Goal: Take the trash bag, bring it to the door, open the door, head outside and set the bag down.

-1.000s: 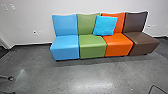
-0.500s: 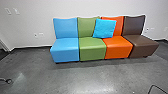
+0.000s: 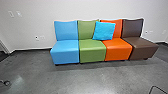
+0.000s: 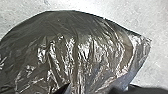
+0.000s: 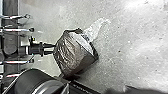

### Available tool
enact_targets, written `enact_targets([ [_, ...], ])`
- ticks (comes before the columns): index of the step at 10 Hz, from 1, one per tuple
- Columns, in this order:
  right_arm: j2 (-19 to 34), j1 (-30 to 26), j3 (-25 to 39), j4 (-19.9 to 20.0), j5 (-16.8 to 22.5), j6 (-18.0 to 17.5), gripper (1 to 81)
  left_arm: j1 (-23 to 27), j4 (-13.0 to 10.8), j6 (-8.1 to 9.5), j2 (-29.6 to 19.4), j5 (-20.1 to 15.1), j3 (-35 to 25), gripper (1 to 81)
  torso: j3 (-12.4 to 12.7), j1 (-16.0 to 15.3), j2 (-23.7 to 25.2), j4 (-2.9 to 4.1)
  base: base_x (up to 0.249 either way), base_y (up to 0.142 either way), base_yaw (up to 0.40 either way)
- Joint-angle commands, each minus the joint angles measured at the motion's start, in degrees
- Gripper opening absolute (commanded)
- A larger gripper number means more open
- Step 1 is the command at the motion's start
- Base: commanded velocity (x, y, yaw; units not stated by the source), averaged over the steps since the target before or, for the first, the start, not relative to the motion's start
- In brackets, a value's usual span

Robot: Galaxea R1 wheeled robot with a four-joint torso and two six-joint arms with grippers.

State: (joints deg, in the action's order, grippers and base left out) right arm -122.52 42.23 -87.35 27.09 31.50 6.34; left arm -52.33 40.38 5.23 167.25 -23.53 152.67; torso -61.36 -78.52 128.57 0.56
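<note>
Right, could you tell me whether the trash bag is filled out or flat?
Filled out: the trash bag bulges rounded in both wrist views, though the inside is hidden.

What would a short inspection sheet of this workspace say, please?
Surface: grey floor with some glare.
Job's things: a creased, dark trash bag.
Clutter: a blue cushion leaning on the chairs.
Grippers: the left gripper appears closed on the bag; the right gripper's state cannot be told.
Cables: one thin dark curve, possibly a cable.
Surroundings: four chairs near a pale wall; rods with handles.
</note>
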Motion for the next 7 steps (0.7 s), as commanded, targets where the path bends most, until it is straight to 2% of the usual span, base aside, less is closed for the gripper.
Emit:
enact_targets([
  [1, 2.25, -5.79, 1.49, 1.56, 3.83, -0.01, 81.1, 7.02, 0.14, -0.04, -1.04, -4.33, 0.26, 81.1, -5.38, -3.67, 5.68, 0.0, 0.0, 0.0, 0.0],
  [4, 1.98, -5.79, 1.93, 1.56, 3.83, -0.01, 81.1, 7.98, 0.14, -0.04, -1.74, -4.33, 0.26, 81.1, -10.33, -7.08, 11.1, 0.0, 0.0, 0.0, 0.0],
  [5, 1.98, -5.88, 2.1, 1.56, 3.84, -0.01, 81.1, 8.78, 0.23, -0.04, -1.92, -4.33, 0.26, 81.1, -6.86, -8.37, 13.16, 0.0, 0.0, 0.0, 0.0],
  [6, 1.98, -5.79, 2.19, 1.56, 3.83, -0.01, 81.1, 9.39, 0.14, -0.04, -1.92, -4.33, 0.26, 81.1, -8.39, -9.27, 14.62, 0.0, 0.0, 0.0, 0.0],
  [7, 1.98, -5.7, 2.1, 1.56, 3.92, -0.01, 81.1, 9.49, 0.14, -0.04, -1.75, -4.33, 0.17, 81.1, -8.77, -10.14, 15.98, 0.0, 0.0, 0.0, 0.0],
])
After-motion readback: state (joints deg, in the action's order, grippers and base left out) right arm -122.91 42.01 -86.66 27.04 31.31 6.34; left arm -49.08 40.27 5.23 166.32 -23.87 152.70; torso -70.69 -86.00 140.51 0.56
